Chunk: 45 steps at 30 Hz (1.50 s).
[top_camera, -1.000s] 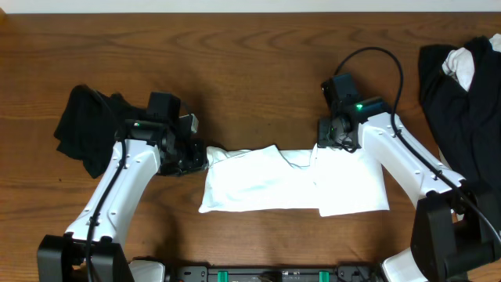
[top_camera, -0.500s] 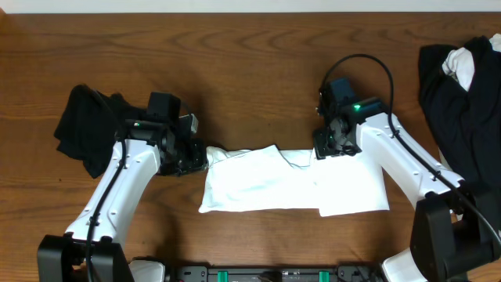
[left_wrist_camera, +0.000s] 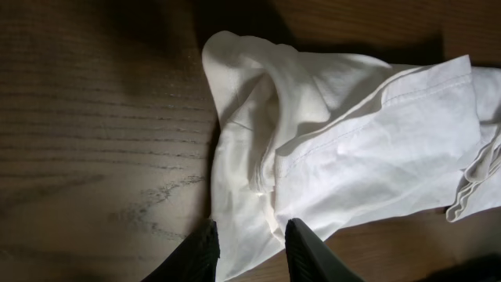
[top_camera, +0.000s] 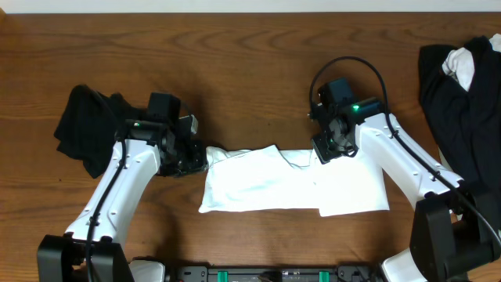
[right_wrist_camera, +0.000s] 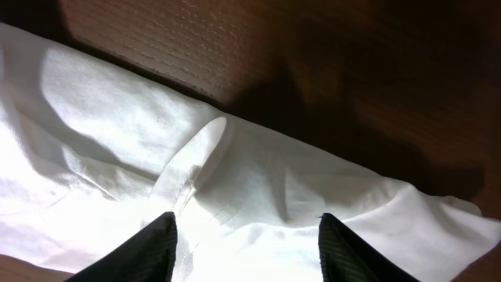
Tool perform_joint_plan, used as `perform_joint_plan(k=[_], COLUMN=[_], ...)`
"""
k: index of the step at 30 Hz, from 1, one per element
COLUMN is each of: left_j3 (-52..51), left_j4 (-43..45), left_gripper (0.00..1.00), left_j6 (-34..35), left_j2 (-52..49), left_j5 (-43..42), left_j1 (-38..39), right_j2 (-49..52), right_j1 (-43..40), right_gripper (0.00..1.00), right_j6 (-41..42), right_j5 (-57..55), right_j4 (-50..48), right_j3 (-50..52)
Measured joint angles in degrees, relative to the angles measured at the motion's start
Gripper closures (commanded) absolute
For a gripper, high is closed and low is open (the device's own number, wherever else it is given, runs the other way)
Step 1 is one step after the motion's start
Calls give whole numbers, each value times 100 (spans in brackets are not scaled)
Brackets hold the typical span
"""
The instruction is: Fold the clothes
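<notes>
**Shirt (top_camera: 274,188) folded at front centre**

On the surface (top_camera: 250,70), a black-and-white pile (top_camera: 462,102) lies far right. The white shirt is a folded strip. A black garment (top_camera: 86,129) sits left. My left tool (left_wrist_camera: 250,254) is part open above the shirt's left end. My right tool (right_wrist_camera: 246,243) is apart over its far edge.

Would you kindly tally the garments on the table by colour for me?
White: 2, the T-shirt in the middle and a white piece on the right-edge pile.
Black: 2, the left black garment and the right black garment.
Total: 4, as far as the pile shows.
</notes>
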State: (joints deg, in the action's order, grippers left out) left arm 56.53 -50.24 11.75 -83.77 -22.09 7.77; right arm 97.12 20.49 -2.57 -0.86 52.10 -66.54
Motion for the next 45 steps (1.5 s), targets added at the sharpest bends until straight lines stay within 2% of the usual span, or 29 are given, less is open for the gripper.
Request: perform_joint_plan(k=[10,12,16,19,27,35,45], left_j3=[0,0,0,0,0,0,0], left_j4=[-7,-7,-9,-9,-9,-11,-9], left_gripper=[69,69,69,69,69,69,69], left_j6=[0,0,0,0,0,0,0], left_j2=[0,0,0,0,0,0,0], left_j5=[0,0,0,0,0,2,2], left_j1=[0,0,0,0,0,0,0], right_j2=[146,295,678,800,621,153,153], right_j1=[0,2,2,2,2,2,2], right_gripper=[41,51,91,98,98,87,81], right_j6=[-273,-326,-415,-389,2,177,216], right_j5=[26,48,90,90,-345,-671,-684], right_j4=[-22,-31,-109,-199,-459,-944,-964], right_j3=[0,0,0,0,0,-4,-4])
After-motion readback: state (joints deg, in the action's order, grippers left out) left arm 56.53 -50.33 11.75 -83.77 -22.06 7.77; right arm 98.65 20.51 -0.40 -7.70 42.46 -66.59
